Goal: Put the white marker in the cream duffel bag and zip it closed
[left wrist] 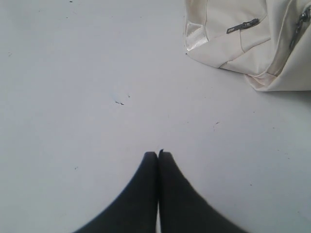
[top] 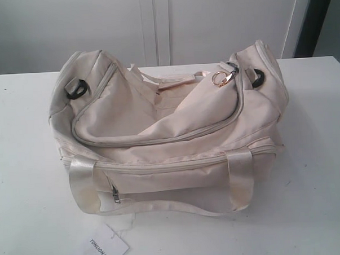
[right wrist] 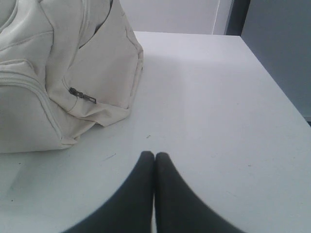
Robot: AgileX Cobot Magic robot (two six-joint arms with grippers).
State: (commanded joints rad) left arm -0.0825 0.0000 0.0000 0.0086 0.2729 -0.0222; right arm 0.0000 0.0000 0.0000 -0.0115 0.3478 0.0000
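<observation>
one duffel bag (top: pixel 170 133), one tag (top: pixel 105 249), two claws (left wrist: pixel 158 154) (right wrist: pixel 154 154)

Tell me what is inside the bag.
Nothing inside shows: the sagging top flap of the bag covers its interior. Whether the marker lies within cannot be seen.

The white paper tag (top: pixel 105 249) reads "TONLION".

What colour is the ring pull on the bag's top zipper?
Gold. The ring pull on the cream duffel bag shows best in the exterior view.
</observation>
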